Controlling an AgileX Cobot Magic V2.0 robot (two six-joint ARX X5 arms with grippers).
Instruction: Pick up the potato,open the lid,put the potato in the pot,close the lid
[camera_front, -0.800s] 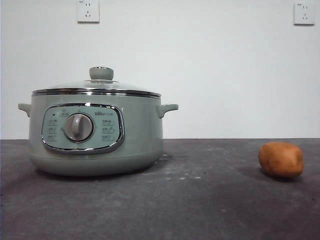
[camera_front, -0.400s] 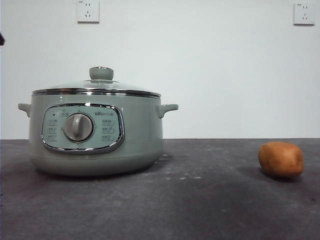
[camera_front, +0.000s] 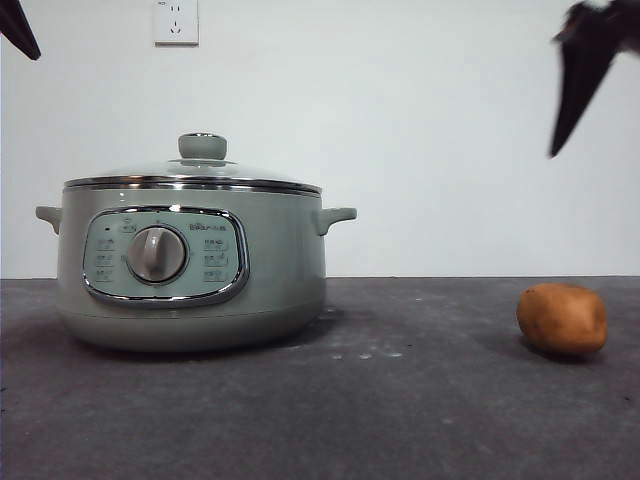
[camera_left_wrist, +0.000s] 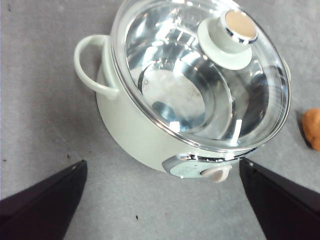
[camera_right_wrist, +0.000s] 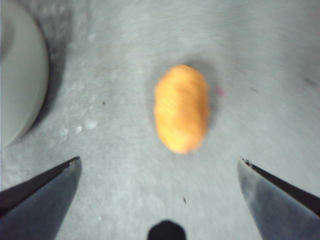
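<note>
The orange-brown potato lies on the dark table at the right; it also shows in the right wrist view and at the edge of the left wrist view. The sage-green pot stands at the left with its glass lid on; the lid's green knob shows from above. My right gripper is open, high above the potato, a dark tip in the front view. My left gripper is open, above the pot, a tip at the top left corner.
The dark grey table runs across the front view. A white wall with a socket stands behind. The pot's edge shows in the right wrist view beside the potato.
Both arms have come into the front view: a dark tip at the top left corner and a larger one at the top right. The pot, lid and potato have not moved.
</note>
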